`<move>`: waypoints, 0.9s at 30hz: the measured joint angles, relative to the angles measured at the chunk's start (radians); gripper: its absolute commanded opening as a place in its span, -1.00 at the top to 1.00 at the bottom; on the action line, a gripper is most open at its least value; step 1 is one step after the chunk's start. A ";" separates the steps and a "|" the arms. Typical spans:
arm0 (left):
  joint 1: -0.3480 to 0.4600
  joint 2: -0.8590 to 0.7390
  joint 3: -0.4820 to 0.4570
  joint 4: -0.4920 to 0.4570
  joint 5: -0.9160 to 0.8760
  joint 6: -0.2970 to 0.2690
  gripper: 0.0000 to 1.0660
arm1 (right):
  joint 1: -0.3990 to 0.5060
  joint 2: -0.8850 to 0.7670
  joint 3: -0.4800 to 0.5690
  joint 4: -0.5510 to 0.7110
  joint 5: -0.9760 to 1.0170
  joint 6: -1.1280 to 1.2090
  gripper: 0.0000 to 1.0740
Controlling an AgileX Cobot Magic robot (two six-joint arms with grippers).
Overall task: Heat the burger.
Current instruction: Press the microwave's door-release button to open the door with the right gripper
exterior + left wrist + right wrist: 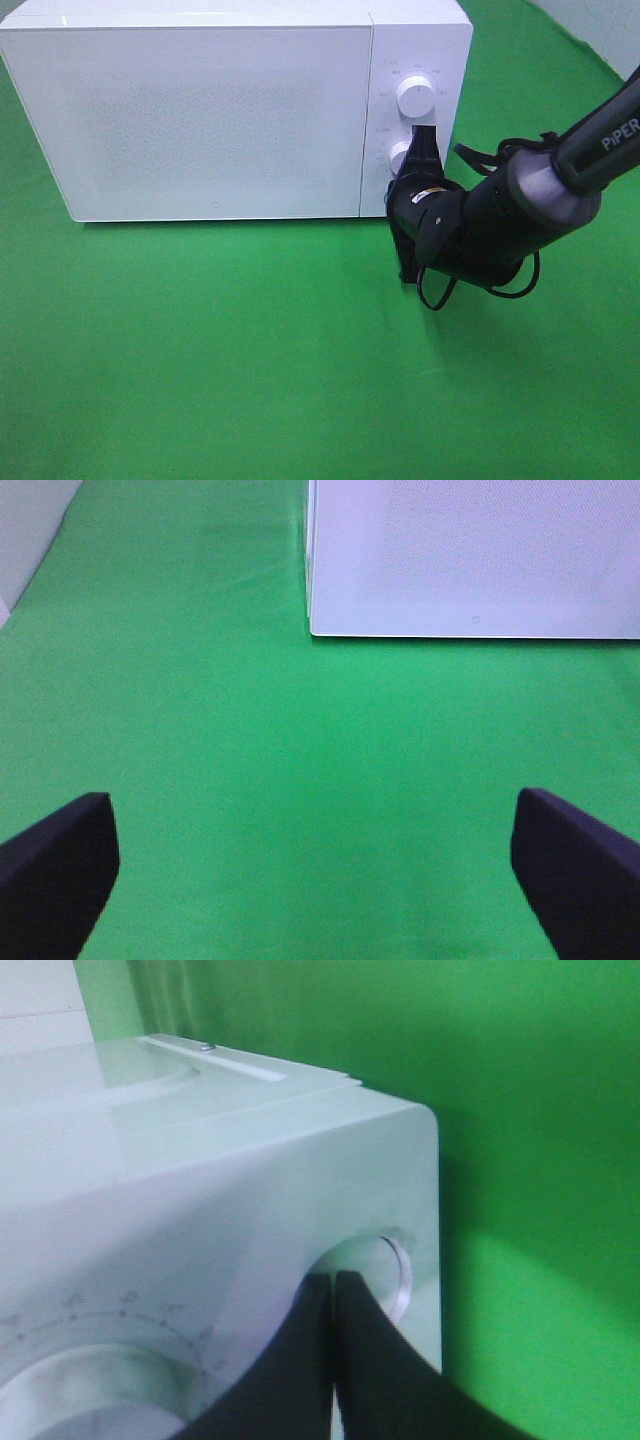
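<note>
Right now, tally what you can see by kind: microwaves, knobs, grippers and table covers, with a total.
Microwave: 1
Knobs: 2, the upper knob and the lower knob
Grippers: 2, the left gripper and the right gripper
Green cloth: 1
Total: 6

One white microwave (pixel 220 110) with two dials, an upper dial (pixel 415 97) and a lower dial (pixel 399 158), is pictured on one green cloth (pixel 250 350), while one black arm (pixel 540 190) and two grippers, the left gripper (pixel 312 810) and the right gripper (pixel 333 1280), are counted.
</note>
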 measured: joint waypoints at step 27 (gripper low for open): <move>0.000 0.000 0.000 0.000 0.000 0.000 -0.92 | 0.012 0.066 -0.070 0.091 -0.065 -0.134 1.00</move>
